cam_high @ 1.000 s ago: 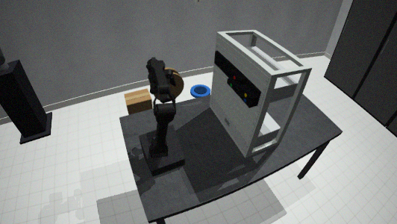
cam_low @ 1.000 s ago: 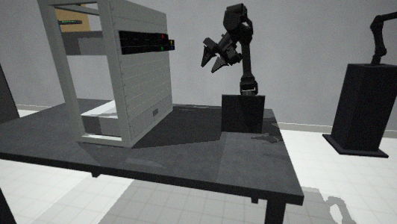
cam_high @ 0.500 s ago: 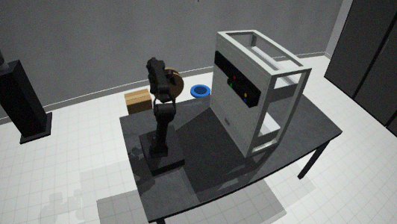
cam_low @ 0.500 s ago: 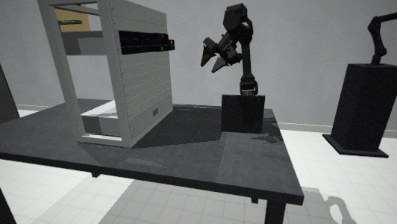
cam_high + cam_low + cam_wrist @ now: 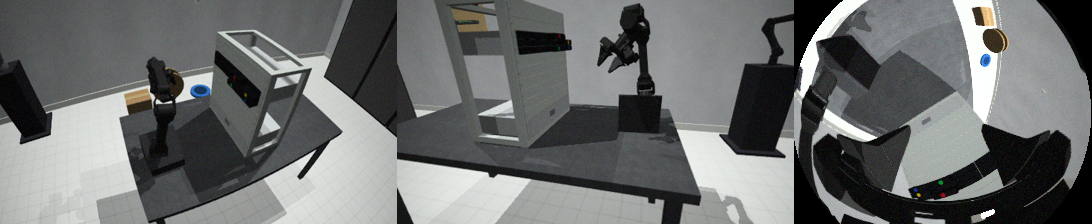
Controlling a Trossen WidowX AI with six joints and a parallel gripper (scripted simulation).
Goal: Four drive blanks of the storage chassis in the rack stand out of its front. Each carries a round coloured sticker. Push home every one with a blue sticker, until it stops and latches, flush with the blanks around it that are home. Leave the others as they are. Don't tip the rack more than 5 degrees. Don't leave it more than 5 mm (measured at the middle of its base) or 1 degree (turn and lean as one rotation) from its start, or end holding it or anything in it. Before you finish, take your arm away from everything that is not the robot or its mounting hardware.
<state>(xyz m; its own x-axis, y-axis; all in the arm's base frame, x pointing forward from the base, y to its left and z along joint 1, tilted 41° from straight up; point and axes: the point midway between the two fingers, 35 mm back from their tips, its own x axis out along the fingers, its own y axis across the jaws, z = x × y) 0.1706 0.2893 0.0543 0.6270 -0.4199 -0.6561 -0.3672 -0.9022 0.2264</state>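
Observation:
The grey rack (image 5: 259,87) stands on the dark table, with the black storage chassis (image 5: 237,79) across the upper part of its front. On the chassis I see a red sticker (image 5: 234,78), a green one (image 5: 230,84), a yellow one (image 5: 245,94) and a blue one (image 5: 245,100). In the exterior view the yellow and blue blanks (image 5: 569,45) stand out of the front at the chassis's right end. My gripper (image 5: 607,64) is open and empty, in the air at chassis height, well apart from the rack and pointing toward it. In the wrist view the chassis (image 5: 937,189) lies low between my fingers.
The arm's black base block (image 5: 639,113) sits on the table. On the floor behind are a cardboard box (image 5: 138,101), a blue bowl (image 5: 200,90) and a brown disc (image 5: 175,87). A black pedestal (image 5: 22,101) stands at the left and dark cabinets (image 5: 366,56) at the right.

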